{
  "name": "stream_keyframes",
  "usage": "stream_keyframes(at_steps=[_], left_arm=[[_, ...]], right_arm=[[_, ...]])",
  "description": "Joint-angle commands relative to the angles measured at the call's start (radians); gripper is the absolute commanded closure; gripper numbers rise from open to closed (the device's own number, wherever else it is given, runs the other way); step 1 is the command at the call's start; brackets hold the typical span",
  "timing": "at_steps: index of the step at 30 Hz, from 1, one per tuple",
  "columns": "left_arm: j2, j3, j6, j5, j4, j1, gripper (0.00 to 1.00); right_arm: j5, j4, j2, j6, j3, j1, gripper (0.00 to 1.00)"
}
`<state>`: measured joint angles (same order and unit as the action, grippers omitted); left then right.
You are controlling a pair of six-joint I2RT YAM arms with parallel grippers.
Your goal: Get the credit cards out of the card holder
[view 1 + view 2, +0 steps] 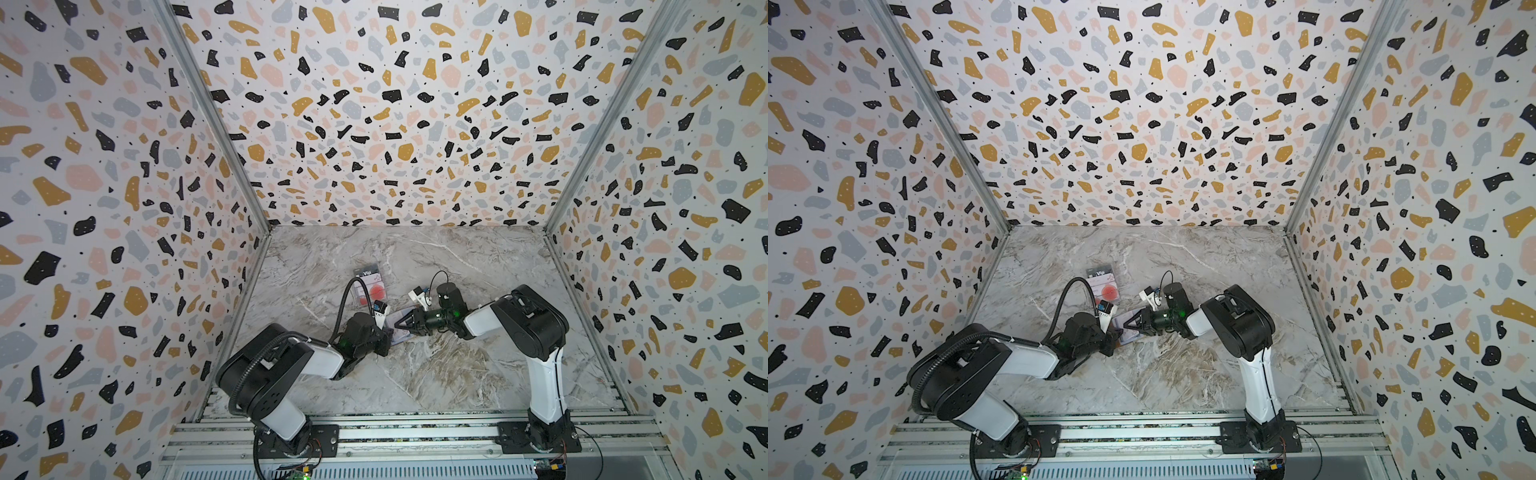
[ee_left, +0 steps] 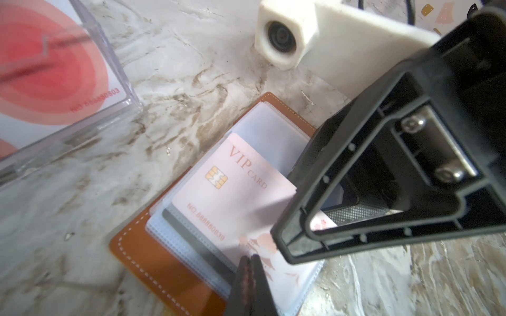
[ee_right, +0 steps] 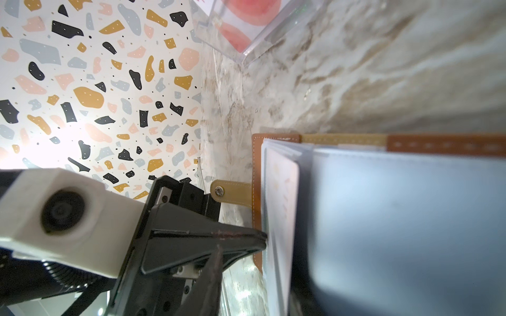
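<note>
- Card holder lies open on the desk, between the two arms' tips.
- Pink VIP card sits askew, partly out of its sleeve, with one end under the right jaws.
- Right jaws stand partly apart at that end; can't tell if they grip it.
- Left jaws together, tips pressing the holder's sleeve edge.
- Right arm is nearer the card; the pull likely runs along the card's length, away from the left jaws.

Overhead stereo, wrist views share card holder

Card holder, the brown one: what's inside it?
Inside the card holder are clear plastic sleeves and a pale pink VIP card with a gold chip. A dark grey edge shows beside it. The right gripper covers one side, so any cards under there are hidden.
</note>
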<state>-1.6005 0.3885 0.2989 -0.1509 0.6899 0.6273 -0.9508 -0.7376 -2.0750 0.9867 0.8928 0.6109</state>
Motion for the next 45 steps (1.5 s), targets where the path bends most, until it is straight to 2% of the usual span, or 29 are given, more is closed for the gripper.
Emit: stream_keyframes(at_steps=[1, 12, 19, 31, 39, 45], left_arm=[[-0.026, -0.019, -0.021, 0.011, -0.019, -0.006, 1.0], [-0.104, -0.039, -0.013, 0.046, -0.064, 0.013, 1.0], [-0.121, -0.04, -0.002, 0.058, -0.059, 0.014, 1.0], [-0.127, -0.037, 0.004, 0.061, -0.065, 0.014, 1.0], [-0.127, -0.036, 0.006, 0.062, -0.069, 0.014, 1.0], [-0.125, -0.035, 0.005, 0.06, -0.071, 0.014, 1.0]], right_arm=[[-0.03, -0.032, 0.002, 0.006, 0.01, 0.008, 0.66], [-0.052, -0.086, 0.035, 0.033, 0.015, 0.0, 0.67], [-0.05, -0.012, 0.079, -0.02, 0.011, -0.02, 0.71], [-0.057, 0.003, 0.124, -0.051, -0.017, -0.047, 0.74], [-0.003, 0.079, 0.159, -0.1, -0.04, -0.075, 0.84], [0.056, 0.23, 0.212, -0.2, -0.031, -0.09, 0.91]])
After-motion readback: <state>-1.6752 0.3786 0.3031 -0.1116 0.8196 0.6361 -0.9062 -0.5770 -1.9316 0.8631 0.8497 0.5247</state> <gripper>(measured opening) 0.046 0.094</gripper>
